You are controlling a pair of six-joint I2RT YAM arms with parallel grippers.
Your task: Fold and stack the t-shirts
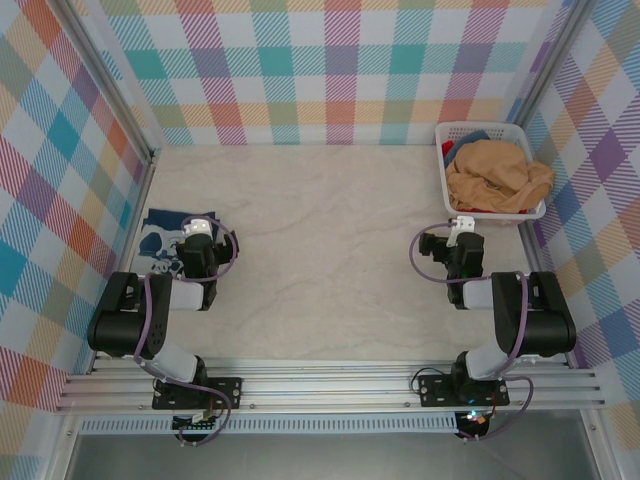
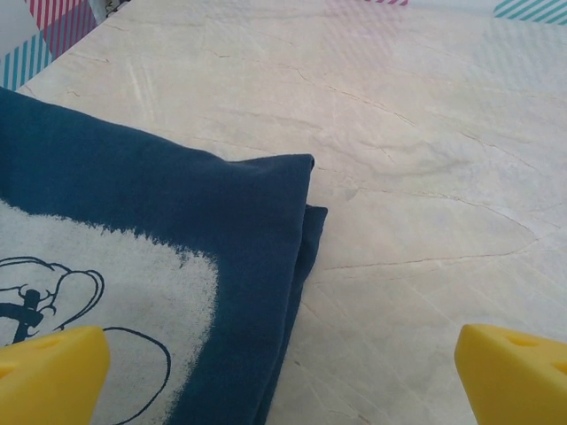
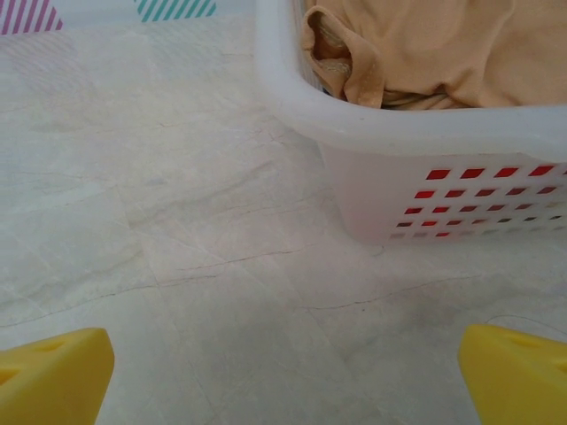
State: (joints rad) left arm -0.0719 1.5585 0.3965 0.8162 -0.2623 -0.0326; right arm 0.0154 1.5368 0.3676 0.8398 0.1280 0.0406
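From above, the white basket (image 1: pixel 441 165) sits on the pale table (image 1: pixel 330 230) at its far right, against the checked wall. The tan-orange t-shirt (image 1: pixel 498 176) lies crumpled inside it, filling most of it, with a scrap of blue and red cloth (image 1: pixel 460 148) at the basket's far left corner. The navy t-shirt (image 1: pixel 158 243) lies folded flat on the table, well apart from the basket, at the opposite left side and nearer the arm bases. The left gripper (image 1: pixel 197 224) hangs over that shirt's basket-side edge, while the right gripper (image 1: pixel 462 226) sits just short of the basket's near wall, not touching it. In the left wrist view, the navy shirt's folded corner shows two layers, its whitish print with dark line drawing facing up. The left fingertips (image 2: pixel 51 370) stand wide apart, one above the print and the other above bare table on the basket's side, with nothing between them. In the right wrist view, the basket's slotted wall rises close ahead and to the right, red showing through the slots, and the tan-orange shirt bulges above the rim. The right fingertips (image 3: pixel 55 372) are spread wide over bare table, holding nothing.
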